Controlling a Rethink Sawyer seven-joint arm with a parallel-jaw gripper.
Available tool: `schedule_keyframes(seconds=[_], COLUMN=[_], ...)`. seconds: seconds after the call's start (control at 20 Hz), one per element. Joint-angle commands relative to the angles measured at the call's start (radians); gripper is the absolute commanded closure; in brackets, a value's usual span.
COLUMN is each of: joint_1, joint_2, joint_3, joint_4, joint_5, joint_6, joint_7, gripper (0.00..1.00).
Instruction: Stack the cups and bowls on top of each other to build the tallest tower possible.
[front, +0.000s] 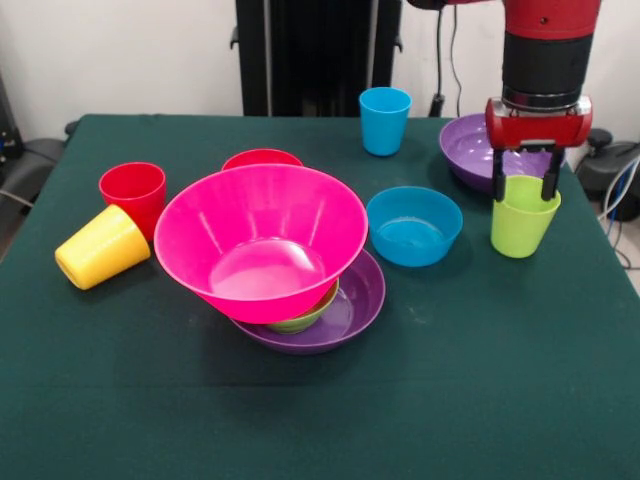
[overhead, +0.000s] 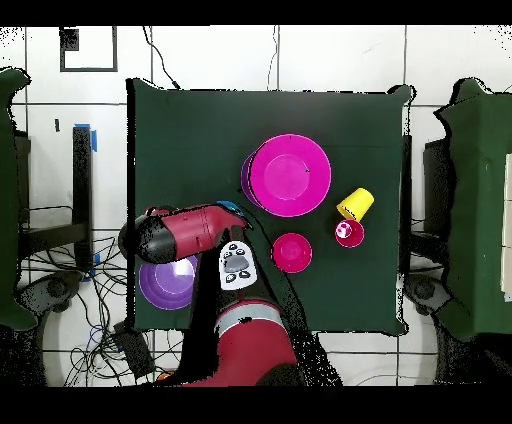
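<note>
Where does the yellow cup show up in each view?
Front view: the yellow cup lies on its side at the left, against the upright red cup.
Overhead view: yellow cup at the right, above the red cup.
Shared landmark: the pink bowl beside both.

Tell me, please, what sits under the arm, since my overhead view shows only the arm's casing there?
Observer: A lime green cup stands upright there, with the gripper down at its rim; I cannot tell whether it is gripped.
Operator: Is anything else hidden near it?
Observer: A blue bowl sits on the table just beside that cup, apart from it.
Operator: And what is under the pink bowl?
Observer: The pink bowl rests tilted on a small green bowl, which lies in a purple bowl.
</note>
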Motion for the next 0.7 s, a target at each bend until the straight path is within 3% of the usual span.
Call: schedule_keyframes(seconds=[0.05,0.3,0.7], joint_1=[-0.005,0.001,-0.021], joint_2=[0.077,0.111,0.138], joint_3=[0.104,0.093,0.14], joint_4=[0.023,-0.004,-0.001], joint_5=[-0.089,-0.12,-0.142], joint_6=[0.052,0.042,-0.002], joint_7=[-0.076,-0.076,-0.082], gripper=[0.0,0.0,0.0])
